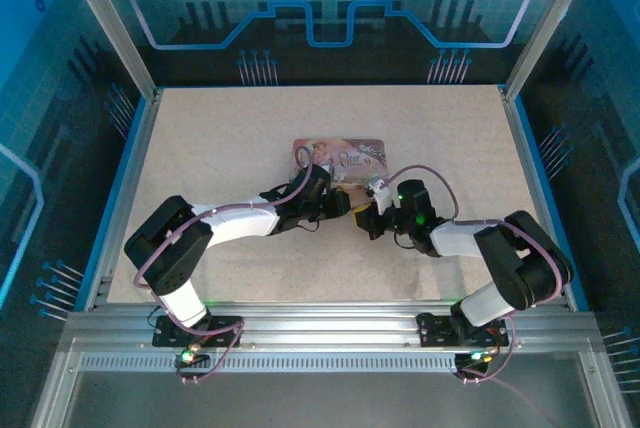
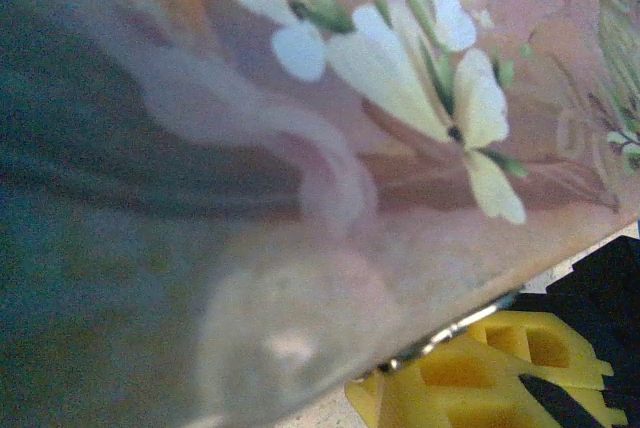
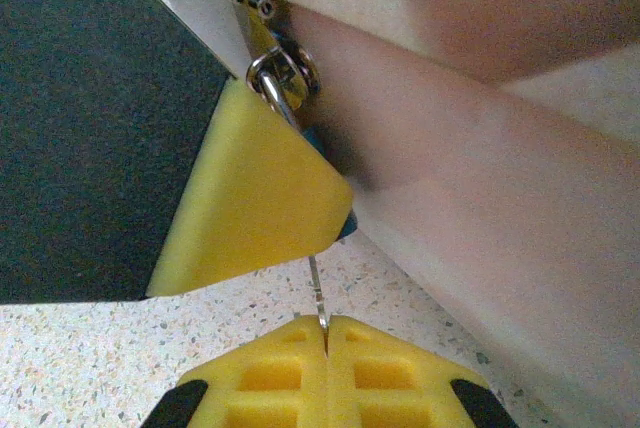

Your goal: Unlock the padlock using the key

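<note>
In the right wrist view my right gripper (image 3: 326,323) is shut on the key (image 3: 316,288), a thin metal sliver. The key runs up from the yellow fingertips and disappears behind a yellow finger (image 3: 250,198) of my left gripper. The padlock's silver shackle (image 3: 275,78) sticks out above that finger, hooked to the clasp of the pink tin (image 3: 480,198). The padlock's body is hidden behind the finger. From above, the left gripper (image 1: 340,203) and the right gripper (image 1: 368,218) meet tip to tip just in front of the tin (image 1: 340,155).
The tin's flower-printed face (image 2: 400,98) lies blurred right up against the left wrist camera, with a yellow finger (image 2: 500,368) at the lower right. Speckled table (image 1: 230,138) stretches around the tin, bordered by blue edges and the metal frame posts (image 1: 105,18).
</note>
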Tool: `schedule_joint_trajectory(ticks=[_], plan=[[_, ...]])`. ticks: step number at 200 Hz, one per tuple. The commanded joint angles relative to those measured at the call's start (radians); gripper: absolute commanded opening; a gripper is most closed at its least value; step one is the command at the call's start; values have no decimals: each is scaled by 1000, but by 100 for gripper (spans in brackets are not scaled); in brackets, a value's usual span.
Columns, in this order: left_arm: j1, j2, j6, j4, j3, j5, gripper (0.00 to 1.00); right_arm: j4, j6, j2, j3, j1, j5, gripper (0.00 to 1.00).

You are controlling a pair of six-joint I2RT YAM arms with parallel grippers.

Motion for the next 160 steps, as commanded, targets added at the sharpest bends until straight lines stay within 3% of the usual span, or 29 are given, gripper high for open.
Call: schedule_joint_trajectory(ticks=[1, 160], plan=[[4, -52, 2, 48, 40, 19, 27, 38, -11, 1, -6, -10, -23, 0], [3, -61, 2, 45, 36, 21, 27, 16, -31, 21, 3, -16, -10, 0]])
